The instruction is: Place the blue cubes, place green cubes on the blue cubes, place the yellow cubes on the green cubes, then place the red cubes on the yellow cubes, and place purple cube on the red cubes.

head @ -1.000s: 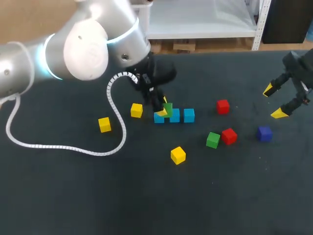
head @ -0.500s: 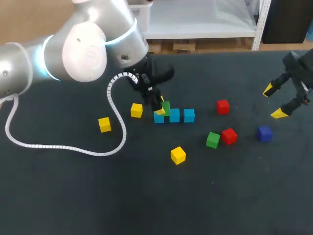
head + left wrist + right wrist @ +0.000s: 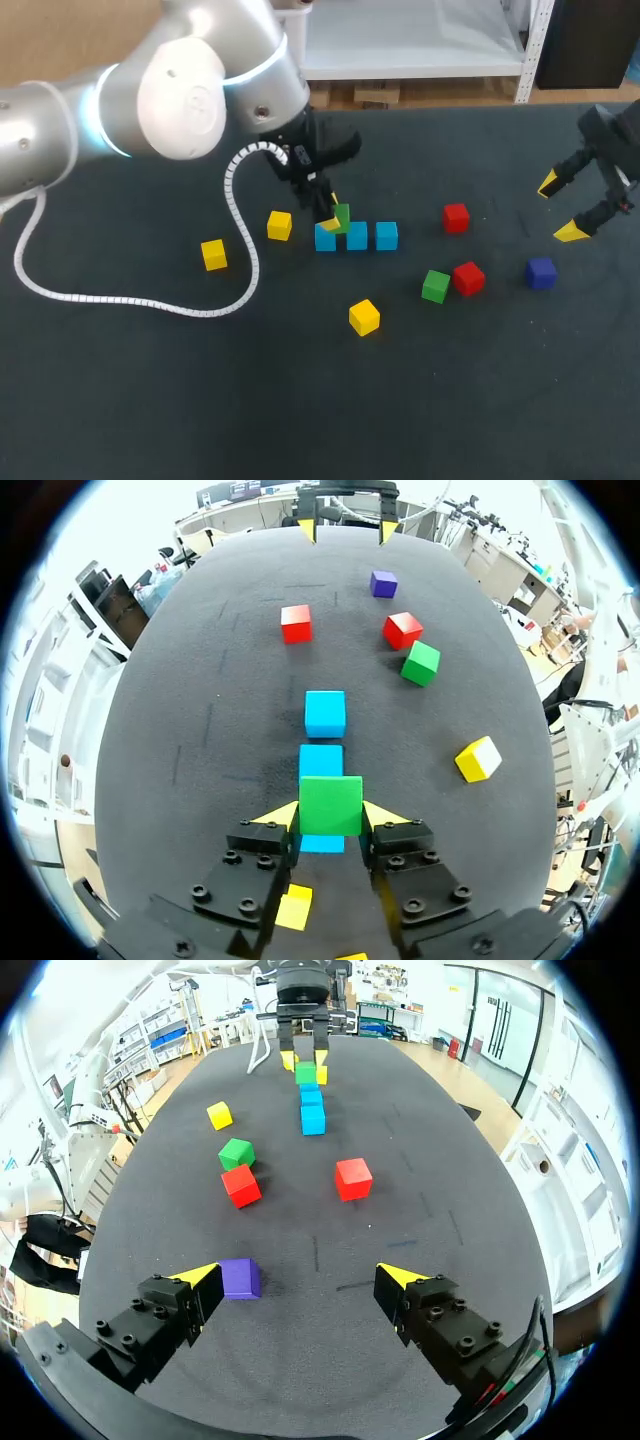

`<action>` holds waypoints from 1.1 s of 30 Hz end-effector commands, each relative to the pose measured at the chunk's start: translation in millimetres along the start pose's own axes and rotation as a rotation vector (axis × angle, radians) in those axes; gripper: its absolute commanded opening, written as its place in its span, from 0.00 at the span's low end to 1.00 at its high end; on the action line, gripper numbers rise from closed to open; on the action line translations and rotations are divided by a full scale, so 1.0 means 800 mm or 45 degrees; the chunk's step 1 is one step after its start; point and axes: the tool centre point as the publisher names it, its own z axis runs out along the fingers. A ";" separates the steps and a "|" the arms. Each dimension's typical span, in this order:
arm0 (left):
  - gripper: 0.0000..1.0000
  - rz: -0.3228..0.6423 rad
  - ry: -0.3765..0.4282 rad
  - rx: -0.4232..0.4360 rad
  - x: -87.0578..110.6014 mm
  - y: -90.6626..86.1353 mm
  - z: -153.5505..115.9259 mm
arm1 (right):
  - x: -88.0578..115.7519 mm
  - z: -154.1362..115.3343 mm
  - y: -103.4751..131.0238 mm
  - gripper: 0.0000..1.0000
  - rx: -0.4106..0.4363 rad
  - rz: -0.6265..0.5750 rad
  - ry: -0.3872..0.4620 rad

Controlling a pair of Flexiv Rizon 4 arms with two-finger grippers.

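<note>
over the work table (image 3: 150,400), my left gripper (image 3: 335,217) is clamped on a green cube (image 3: 343,216), a yellow tip pressed to each side. it holds the cube above the left end of the row of three blue cubes (image 3: 357,236). from the head camera the cube seems to sit over the seam between the first two blues. whether it rests on them or hangs just clear, i cannot tell.

my right gripper (image 3: 565,208) waits well apart at the table's right edge, jaws spread wide and holding nothing, with the purple cube (image 3: 541,272) just ahead of it. the second green cube (image 3: 435,286) lies touching one of the two red cubes (image 3: 467,277), and the three yellow cubes (image 3: 364,317) are scattered loose.

my reading is that the first green placement is in hand and most of the build is not yet done.

the risk sits in the release:
- if the cube is off the seam, or tilted in the grip, it may tip off the blues when the fingers part.
- the tips hang close to the blue row, so opening or lifting off at an angle could nudge a blue out of line (and spoil every layer above).
- the white coiled cable (image 3: 252,268) trails near one yellow cube and could drag it.
</note>
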 end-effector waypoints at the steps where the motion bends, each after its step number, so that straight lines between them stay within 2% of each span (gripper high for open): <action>1: 0.00 0.000 0.007 0.012 -0.004 0.006 0.003 | 0.000 0.000 0.000 1.00 0.000 -0.001 -0.002; 29: 0.00 -0.002 0.023 0.040 0.005 0.013 0.012 | 0.000 0.000 0.000 1.00 0.000 -0.001 -0.002; 31: 0.09 -0.003 0.020 0.041 0.005 0.013 0.012 | 0.000 0.000 0.000 1.00 0.000 -0.001 -0.002; 33: 0.12 -0.002 0.021 0.041 0.005 0.013 0.013 | 0.000 0.000 0.000 1.00 0.000 -0.001 -0.002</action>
